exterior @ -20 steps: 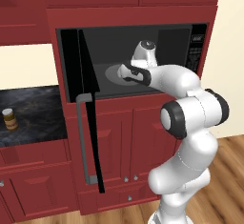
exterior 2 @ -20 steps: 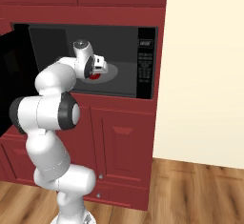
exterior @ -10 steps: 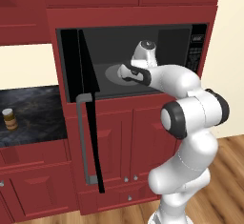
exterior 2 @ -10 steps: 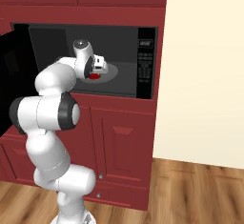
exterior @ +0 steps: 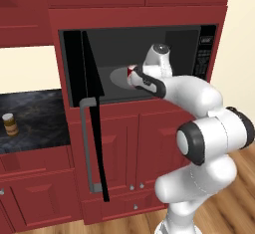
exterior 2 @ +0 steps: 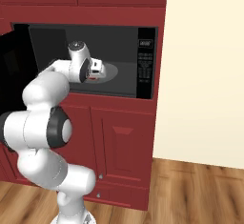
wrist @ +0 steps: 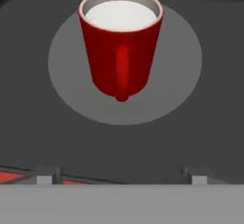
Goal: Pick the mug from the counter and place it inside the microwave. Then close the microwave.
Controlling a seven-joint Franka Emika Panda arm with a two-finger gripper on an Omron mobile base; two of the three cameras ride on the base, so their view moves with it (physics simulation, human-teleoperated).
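Observation:
The red mug (wrist: pixel 119 46) stands upright on the grey turntable (wrist: pixel 178 70) inside the microwave (exterior: pixel 205 54), its handle turned toward the hand. My gripper (wrist: pixel 121 175) is open, fingertips (wrist: pixel 47 173) spread wide and short of the mug, touching nothing. From the base, the hand (exterior: pixel 142 78) reaches into the oven cavity, and a sliver of the mug (exterior: pixel 131 70) shows past it. The mug (exterior 2: pixel 93 78) also peeks out below the hand (exterior 2: pixel 95 68) in the right base view. The microwave's black door (exterior: pixel 92 113) hangs wide open to the left.
The door's long grey handle (exterior: pixel 85 146) juts toward the base at the left. A small brown jar (exterior: pixel 8 124) stands on the dark counter (exterior: pixel 40 118) left of the oven. Red cabinets surround the microwave; a cream wall (exterior 2: pixel 205 66) lies to the right.
The jaws have opened and let go of the mug, which now stands free on the turntable. The arm has drawn back.

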